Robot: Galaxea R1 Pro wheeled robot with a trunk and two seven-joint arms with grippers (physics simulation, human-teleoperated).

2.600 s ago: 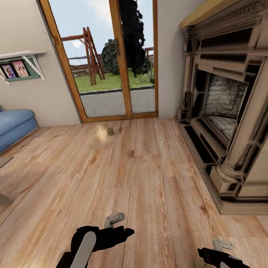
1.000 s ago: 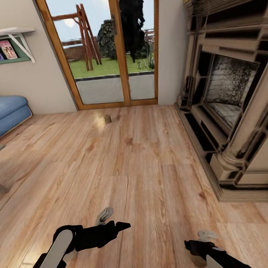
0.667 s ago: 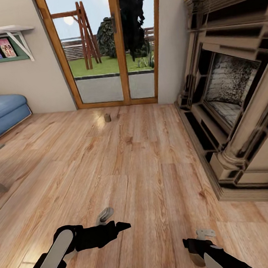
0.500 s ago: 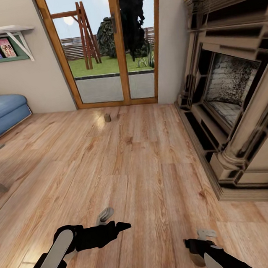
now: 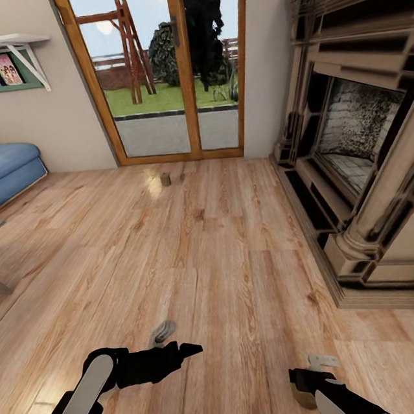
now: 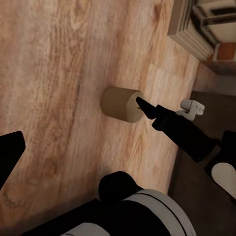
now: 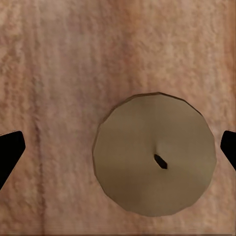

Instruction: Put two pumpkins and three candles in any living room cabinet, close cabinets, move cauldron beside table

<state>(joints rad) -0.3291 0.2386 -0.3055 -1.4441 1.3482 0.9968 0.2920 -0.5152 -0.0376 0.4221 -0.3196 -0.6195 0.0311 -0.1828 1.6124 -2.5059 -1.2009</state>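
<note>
At 5 o'clock on the wood floor (image 5: 226, 250), the right gripper (image 7: 118, 147) hangs wide over an upright candle (image 7: 155, 168); it should drop straight, centring the wick, then close. The left gripper (image 5: 187, 350) idles at 7 o'clock, spread unclear. A second candle (image 5: 165, 180) stands at 12 o'clock by the glass doors (image 5: 169, 68).

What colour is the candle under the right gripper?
The candle is dull cream-tan with a small dark wick, seen best in the right wrist view.
</note>
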